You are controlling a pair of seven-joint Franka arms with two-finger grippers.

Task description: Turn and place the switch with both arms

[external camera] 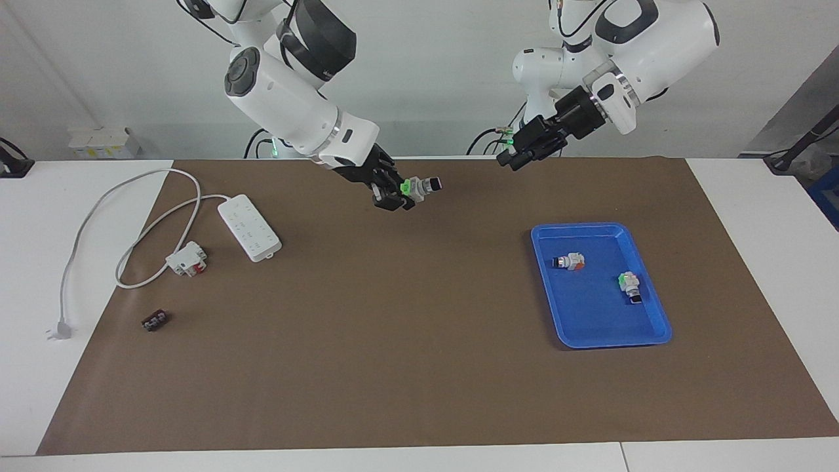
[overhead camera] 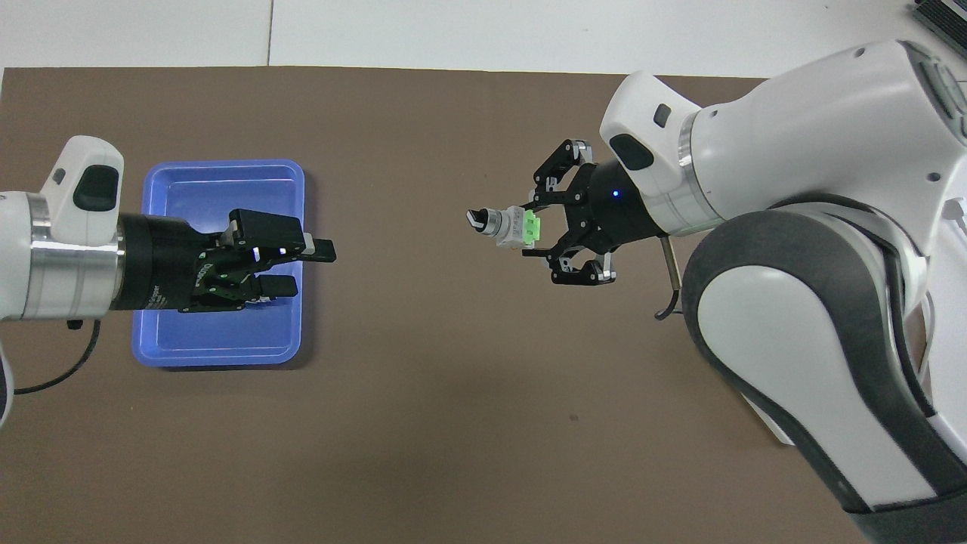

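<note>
My right gripper point(external camera: 400, 193) point(overhead camera: 532, 230) is shut on the green base of the switch point(external camera: 419, 187) point(overhead camera: 508, 226). It holds the switch in the air over the brown mat, black knob pointing toward the left arm's end. My left gripper point(external camera: 511, 157) point(overhead camera: 313, 267) is raised, open and holding nothing, with its fingers pointing toward the switch. A wide gap separates it from the switch. Seen from above, it covers part of the blue tray point(external camera: 600, 228) point(overhead camera: 219, 164).
In the tray lie a switch with an orange-red base point(external camera: 570, 261) and another green-based switch point(external camera: 630, 285). Toward the right arm's end are a white power strip point(external camera: 249, 227) with its cable, a white-and-red breaker block point(external camera: 187, 258) and a small dark part point(external camera: 155, 320).
</note>
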